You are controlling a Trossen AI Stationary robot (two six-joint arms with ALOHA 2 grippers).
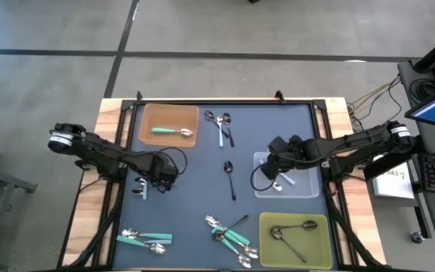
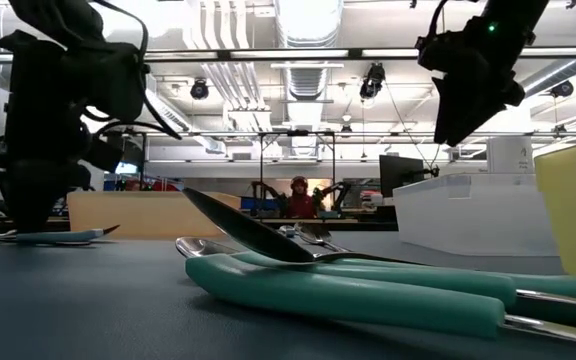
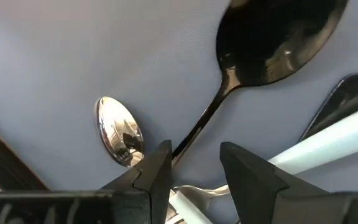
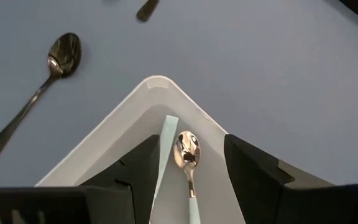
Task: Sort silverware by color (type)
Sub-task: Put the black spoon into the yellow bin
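Note:
My left gripper (image 1: pixel 140 187) is open and points down, low over the left part of the blue mat. In the left wrist view its fingers (image 3: pixel 154 177) stand beside the handle of a dark spoon (image 3: pixel 272 37). A shiny spoon bowl (image 3: pixel 118 130) and a light-blue handle (image 3: pixel 328 140) lie close by. My right gripper (image 1: pixel 276 180) hangs open above the clear tray (image 4: pixel 157 87). A light-blue-handled spoon (image 4: pixel 187 152) lies in that tray below its fingers.
A brown tray (image 1: pixel 149 113) at the far left holds a teal spoon (image 1: pixel 174 131). A yellow-green tray (image 1: pixel 266 242) at the near right holds dark spoons (image 1: pixel 293 230). Loose spoons lie at the far middle (image 1: pixel 221 125), the centre (image 1: pixel 230 177), the near middle (image 1: pixel 229 230) and the near left (image 1: pixel 146 239).

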